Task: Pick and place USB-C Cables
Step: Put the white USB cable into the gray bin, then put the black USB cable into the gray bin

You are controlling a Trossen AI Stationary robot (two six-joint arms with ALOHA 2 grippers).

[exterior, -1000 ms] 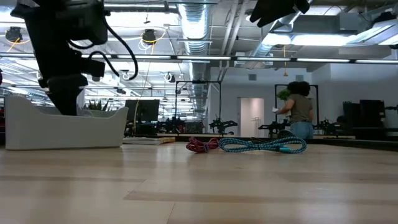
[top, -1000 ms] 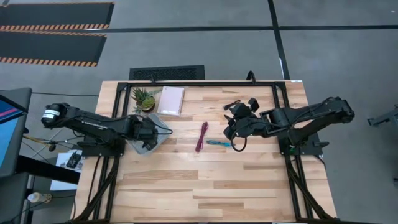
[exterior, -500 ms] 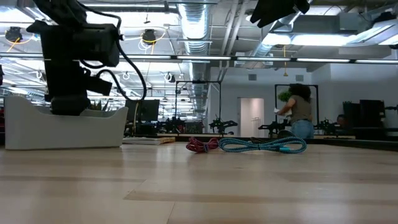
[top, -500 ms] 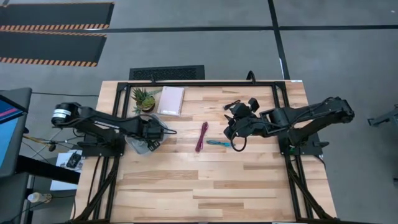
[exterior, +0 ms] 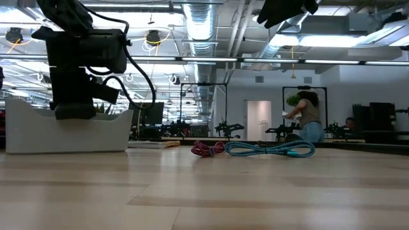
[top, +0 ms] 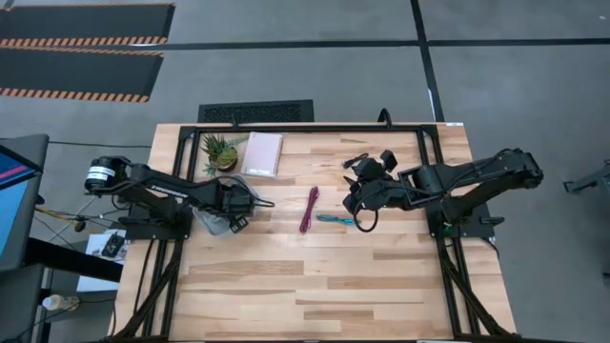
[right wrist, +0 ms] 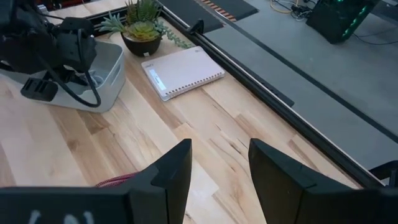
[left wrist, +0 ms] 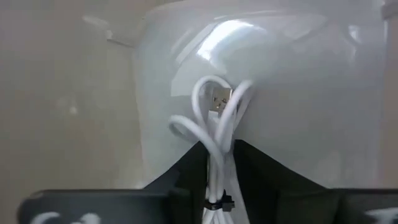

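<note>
Over on the left side of the pale wooden bench [top: 315, 276], the left hand [top: 232, 203] hangs above the pale translucent plastic tray [top: 212, 223], its dark fingers [left wrist: 186, 177] opening around the thin white cable bundle [left wrist: 216, 134]. The left wrist view shows that bundle's loops and its metal plug against the tray's milky inner wall, with a small black tie around the strands low between the fingers. In the low view the same hand [exterior: 75, 114] sits just above the tray's rim [exterior: 70, 131].

The right hand [top: 354, 201] hovers right of the bench's middle, its two dark fingers [right wrist: 168, 174] parted with nothing between them, bare wood showing in the gap.

The magenta braided cable bundle [top: 309, 209] lies stretched out near the bench's centre, running far to near. The teal braided cable bundle [top: 334, 219] lies just to its right, close below the right hand. In the low view the magenta bundle [exterior: 208, 149] and the teal one [exterior: 268, 149] rest side by side on the wood, touching or nearly so. A thin black cable [top: 355, 159] lies by the far edge, beyond the right hand.

At the far left stand a small potted green succulent [top: 218, 151] and, just right of it, a flat white notebook [top: 262, 153]. A person [exterior: 308, 117] stands in the room beyond the bench.
</note>
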